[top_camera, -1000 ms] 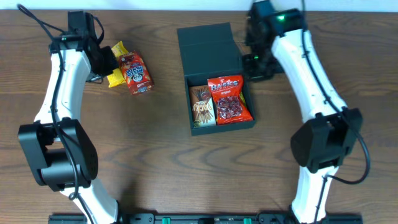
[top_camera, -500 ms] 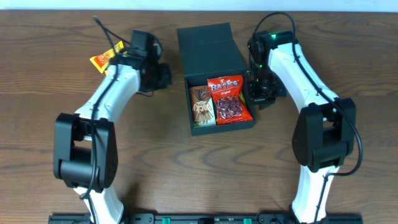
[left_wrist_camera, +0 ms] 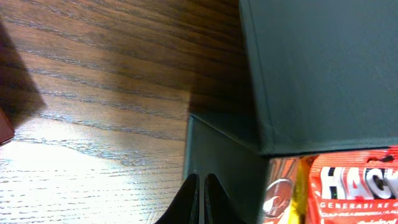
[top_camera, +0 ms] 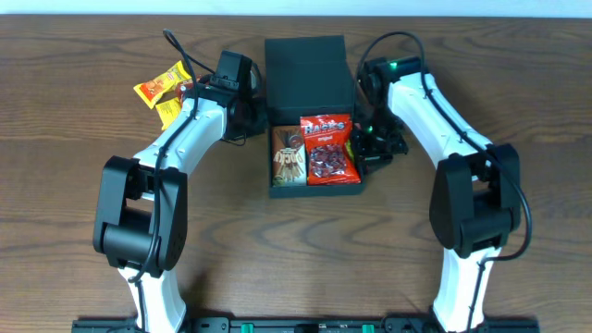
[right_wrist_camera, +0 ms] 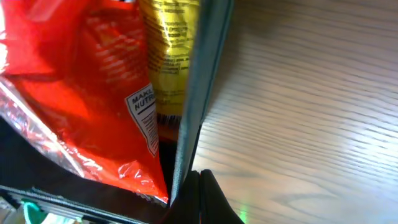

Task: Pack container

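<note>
The dark container (top_camera: pixel 277 191) sits mid-table with its flap lid (top_camera: pixel 306 67) folded back. Inside lie a brown packet (top_camera: pixel 288 157), a red packet (top_camera: pixel 328 154) and a yellow packet (top_camera: pixel 350 151) along the right wall. My left gripper (top_camera: pixel 257 120) is shut and empty, its tips (left_wrist_camera: pixel 202 198) against the container's left wall (left_wrist_camera: pixel 217 158), below the lid (left_wrist_camera: pixel 317 68). My right gripper (top_camera: pixel 363 154) is shut and empty too, with its tips (right_wrist_camera: pixel 199 199) at the outside of the right wall (right_wrist_camera: pixel 200 93), beside the red packet (right_wrist_camera: pixel 74 81) and yellow packet (right_wrist_camera: pixel 168 50).
Yellow-orange snack packets (top_camera: pixel 163 88) lie on the wooden table at the back left, behind my left arm. A dark red edge (left_wrist_camera: pixel 4 127) shows at the left border of the left wrist view. The right arm's base link stands at the front right (top_camera: pixel 472 213).
My left arm swung from the loose packets over to the container's left wall. My right gripper came down along the right wall. The container shifted slightly left and squared up.
</note>
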